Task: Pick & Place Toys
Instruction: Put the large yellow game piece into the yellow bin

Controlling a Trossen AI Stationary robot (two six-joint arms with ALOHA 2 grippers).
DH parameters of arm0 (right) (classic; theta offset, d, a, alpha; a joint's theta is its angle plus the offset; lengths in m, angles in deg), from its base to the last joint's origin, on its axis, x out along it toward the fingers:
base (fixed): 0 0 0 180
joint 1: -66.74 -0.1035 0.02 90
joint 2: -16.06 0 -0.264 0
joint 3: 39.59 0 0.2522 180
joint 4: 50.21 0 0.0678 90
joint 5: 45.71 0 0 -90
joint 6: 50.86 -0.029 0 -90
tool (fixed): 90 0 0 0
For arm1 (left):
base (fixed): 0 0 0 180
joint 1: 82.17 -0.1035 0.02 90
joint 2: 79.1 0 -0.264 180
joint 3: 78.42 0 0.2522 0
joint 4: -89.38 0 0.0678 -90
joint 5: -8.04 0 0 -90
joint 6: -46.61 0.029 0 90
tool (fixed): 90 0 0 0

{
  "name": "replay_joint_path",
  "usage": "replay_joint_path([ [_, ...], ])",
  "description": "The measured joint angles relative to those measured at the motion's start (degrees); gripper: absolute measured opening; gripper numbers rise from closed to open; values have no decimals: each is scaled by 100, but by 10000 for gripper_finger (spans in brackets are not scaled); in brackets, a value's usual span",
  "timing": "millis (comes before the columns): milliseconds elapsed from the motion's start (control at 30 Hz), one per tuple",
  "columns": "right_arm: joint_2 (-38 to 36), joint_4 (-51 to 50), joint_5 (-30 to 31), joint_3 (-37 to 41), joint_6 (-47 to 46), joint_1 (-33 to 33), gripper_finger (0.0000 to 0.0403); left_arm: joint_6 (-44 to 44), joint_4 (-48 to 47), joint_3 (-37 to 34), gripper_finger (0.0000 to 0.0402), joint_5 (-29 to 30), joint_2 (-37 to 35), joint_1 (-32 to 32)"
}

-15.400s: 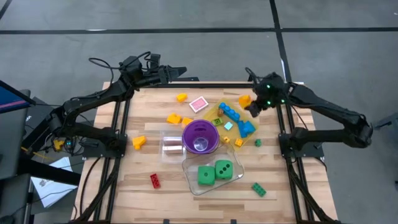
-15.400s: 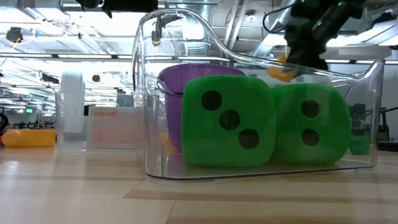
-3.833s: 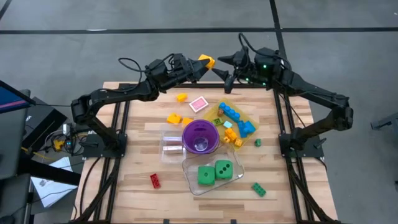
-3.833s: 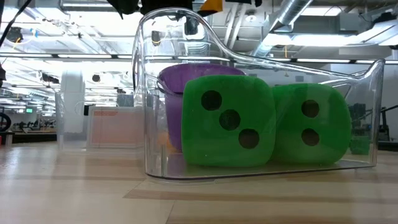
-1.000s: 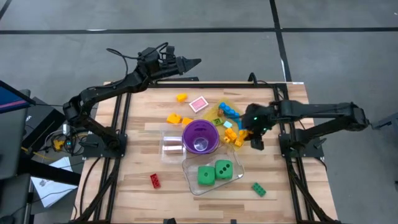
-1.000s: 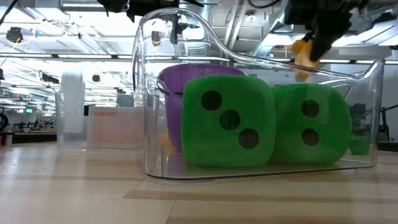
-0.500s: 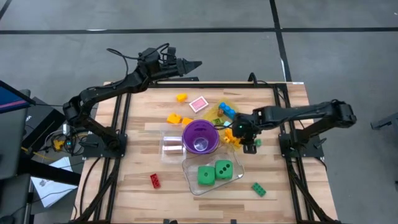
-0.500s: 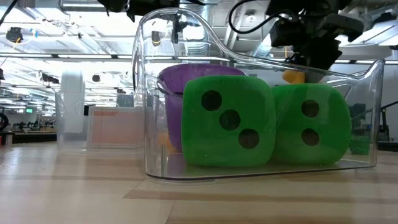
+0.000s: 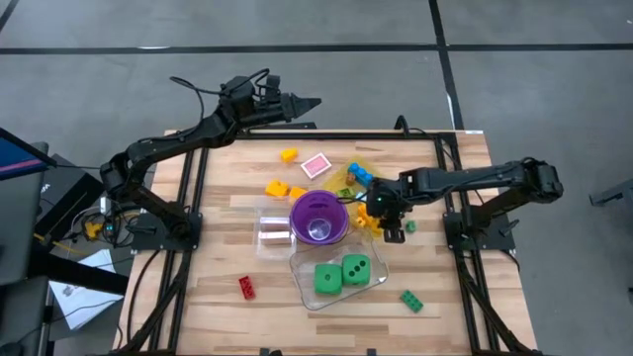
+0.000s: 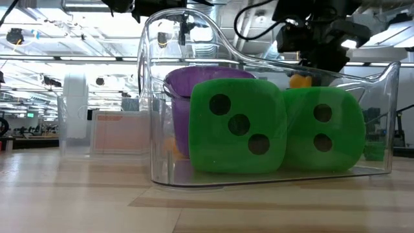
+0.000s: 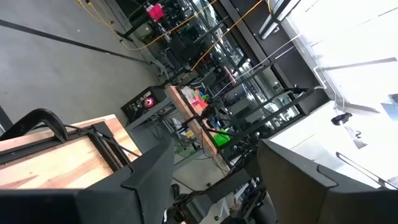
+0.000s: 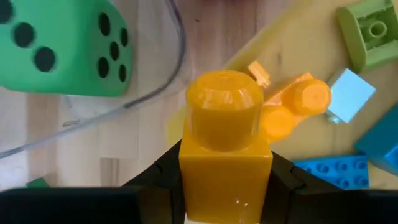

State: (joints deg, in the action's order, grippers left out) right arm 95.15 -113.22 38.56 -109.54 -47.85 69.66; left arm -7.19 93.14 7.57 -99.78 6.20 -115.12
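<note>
Right gripper (image 9: 374, 210) is over the yellow tray (image 9: 348, 174), just right of the purple cup (image 9: 318, 217). It's clamped on an orange-yellow brick (image 12: 225, 146): wrist view shows the brick pinched between the two dark fingers (image 12: 166, 169), stud facing the camera. Low view shows the same brick (image 10: 299, 81) up above the table, hanging behind the clear tub (image 10: 388, 116).

Below the held brick, in the tray: an orange brick (image 12: 292, 111), a pale blue piece (image 12: 349, 95), a blue brick (image 12: 329, 170), a light green plate (image 12: 370, 29).

Left gripper (image 9: 309, 102) sits at the far edge of the table (image 9: 227, 297), left of centre, aimed outward. Fingers (image 11: 152, 177) stand apart with nothing between them.

Rest of the toys: two green dice (image 9: 341, 272) in the clear tub near the front. Red brick (image 9: 246, 287) near left. Green brick (image 9: 410, 301) near right, small green bit (image 9: 409, 226) right of the tray. Yellow bricks (image 9: 277, 186) left of the tray, another (image 9: 288, 154) farther back, pink piece (image 9: 316, 165) beside it.
</note>
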Motion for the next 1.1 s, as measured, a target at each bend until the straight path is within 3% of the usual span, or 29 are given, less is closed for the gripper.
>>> replay_joint_path([
  [833,37,191,-18,328,-527,-9,123,-2,2,0,220,-18,0,0],
  [1100,37,167,-43,328,-547,15,155,-2,2,0,218,-20,0,0],
])
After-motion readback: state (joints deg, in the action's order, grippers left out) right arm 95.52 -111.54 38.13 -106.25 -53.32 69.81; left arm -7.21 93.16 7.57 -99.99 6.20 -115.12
